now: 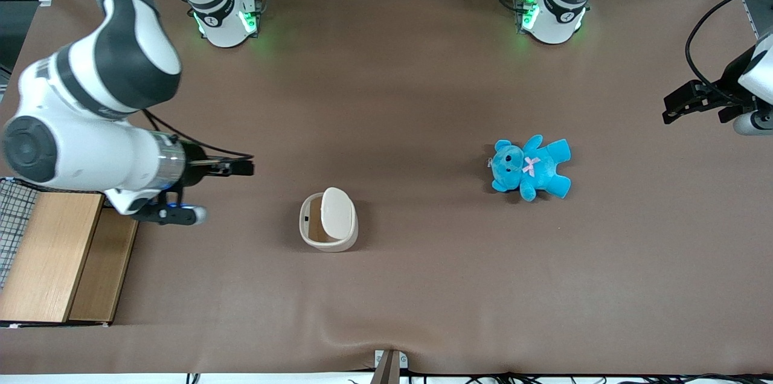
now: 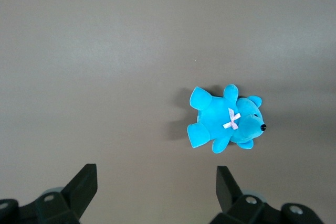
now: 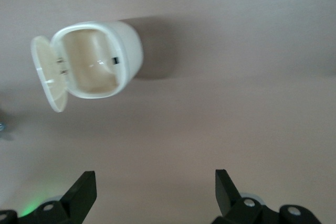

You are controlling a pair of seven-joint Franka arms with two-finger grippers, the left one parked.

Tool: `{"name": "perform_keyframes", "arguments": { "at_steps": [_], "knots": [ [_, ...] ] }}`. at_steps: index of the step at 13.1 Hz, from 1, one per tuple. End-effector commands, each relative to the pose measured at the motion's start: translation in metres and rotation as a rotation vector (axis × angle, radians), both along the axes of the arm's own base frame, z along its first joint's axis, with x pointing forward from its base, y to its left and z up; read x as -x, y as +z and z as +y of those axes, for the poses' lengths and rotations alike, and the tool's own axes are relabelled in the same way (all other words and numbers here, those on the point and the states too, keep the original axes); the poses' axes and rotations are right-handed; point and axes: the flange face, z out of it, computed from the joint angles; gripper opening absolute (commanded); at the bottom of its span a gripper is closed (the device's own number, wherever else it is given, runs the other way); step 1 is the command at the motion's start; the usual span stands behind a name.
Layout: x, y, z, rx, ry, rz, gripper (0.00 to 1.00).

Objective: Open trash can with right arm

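Note:
The off-white trash can stands on the brown table with its lid swung up and its tan inside showing. In the right wrist view the can is open and its lid hangs to one side. The right arm's black gripper is open and empty. It hovers above the table, apart from the can, toward the working arm's end and farther from the front camera than the can. Its two fingers stand wide apart over bare table.
A blue teddy lies on the table toward the parked arm's end; it also shows in the left wrist view. A wooden box with wire mesh sits at the working arm's end, under the arm's wrist.

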Motion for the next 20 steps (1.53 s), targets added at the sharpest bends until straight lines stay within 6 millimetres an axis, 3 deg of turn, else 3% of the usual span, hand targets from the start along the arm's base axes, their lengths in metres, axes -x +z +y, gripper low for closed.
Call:
{"name": "perform_keyframes", "arguments": {
  "at_steps": [1,3,6,9,13,15,17,20],
  "knots": [
    [0.001,0.009,-0.034,0.001,0.05,-0.012,1.0],
    [0.001,0.01,-0.06,-0.018,0.073,0.004,1.0],
    [0.01,0.035,-0.091,-0.015,0.062,-0.004,1.0],
    [0.029,0.068,-0.099,0.032,0.081,-0.041,1.0],
    [0.073,0.11,-0.114,0.131,0.057,-0.114,1.0],
    [0.09,0.121,-0.131,0.146,0.035,-0.149,1.0],
    [0.11,0.136,-0.134,0.155,0.03,-0.169,1.0],
    [0.136,0.14,-0.137,0.165,0.022,-0.186,1.0]
  ]
}}
